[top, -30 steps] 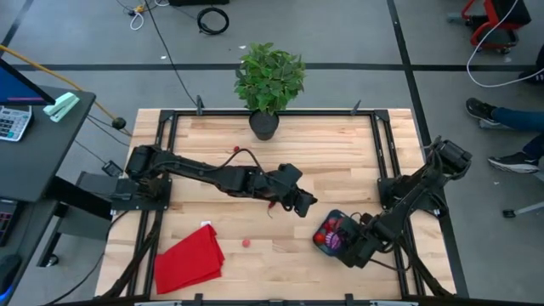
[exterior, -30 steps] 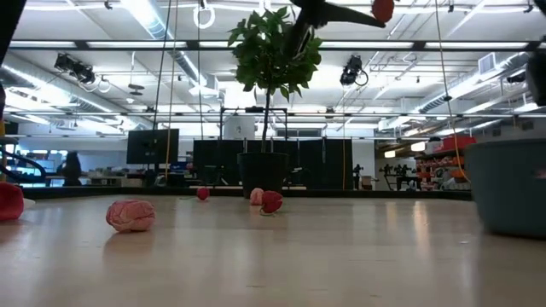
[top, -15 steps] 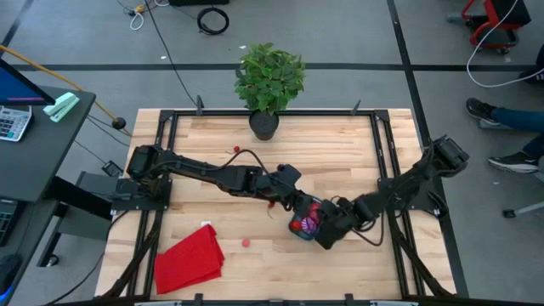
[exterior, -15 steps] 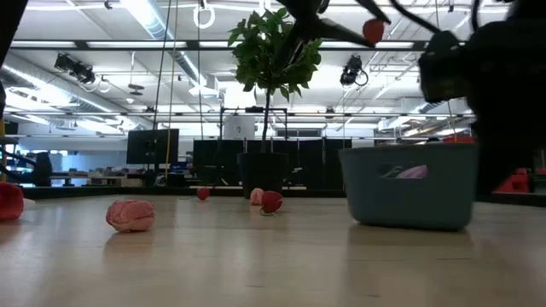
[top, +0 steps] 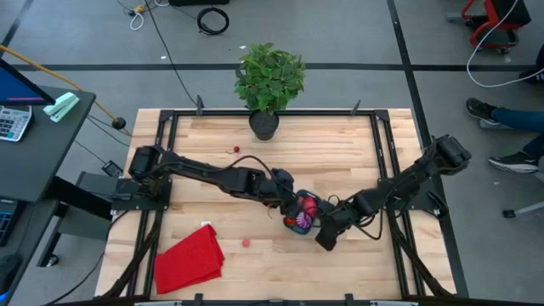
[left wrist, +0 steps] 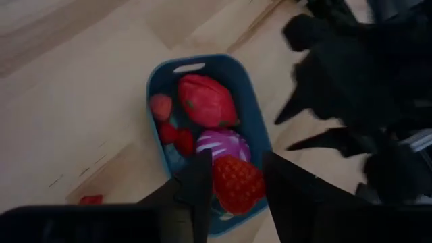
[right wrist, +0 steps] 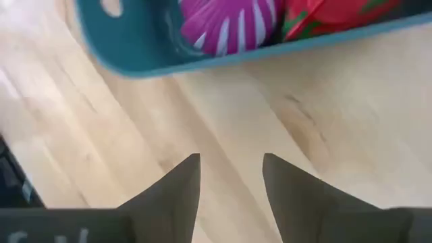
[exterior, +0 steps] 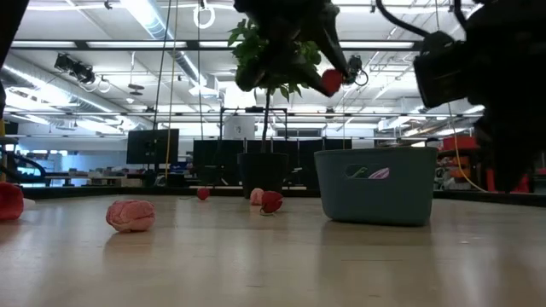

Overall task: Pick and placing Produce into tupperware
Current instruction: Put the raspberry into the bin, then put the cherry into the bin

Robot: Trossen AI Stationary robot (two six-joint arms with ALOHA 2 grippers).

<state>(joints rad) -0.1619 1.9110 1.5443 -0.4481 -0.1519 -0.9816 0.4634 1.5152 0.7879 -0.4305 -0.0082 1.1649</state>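
- The shallow teal-blue plastic tub [top: 299, 219] now sits near the middle of the wooden table [top: 340, 157], well to the left of where it stood a second ago near the right edge, and a little farther left than half a second ago.
- The left gripper [left wrist: 231, 181], which was beside the tub half a second ago, now hangs directly over it, its two dark fingers pinching a red strawberry-shaped fruit piece [left wrist: 237, 183] above the rim.
- In the low view that fruit piece [exterior: 332, 82] hangs in the air above the tub [exterior: 374, 185], not touching it.
- The right gripper [right wrist: 231, 177] lies just beside the tub [right wrist: 202, 54] on the side away from the potted green plant [top: 269, 81], its fingers spread apart with bare wood between them; they grip nothing.
- Inside the tub [left wrist: 204, 66]: a large red fruit piece [left wrist: 206, 101], a purple-and-white striped round piece [left wrist: 223, 144], and small red and pink pieces, one of them [left wrist: 160, 106] against the tub's wall.
- Loose on the table: a small red piece [top: 246, 242] between the tub and the folded red cloth [top: 189, 257], and another red piece [top: 235, 150] nearer the plant.
- At table height a pale pink lumpy piece [exterior: 130, 215] and a small red piece [exterior: 271, 201] rest on the wood well clear of the tub.
- The right arm [exterior: 486, 85] fills the space to the upper right of the tub in the low view, hiding part of the room there.
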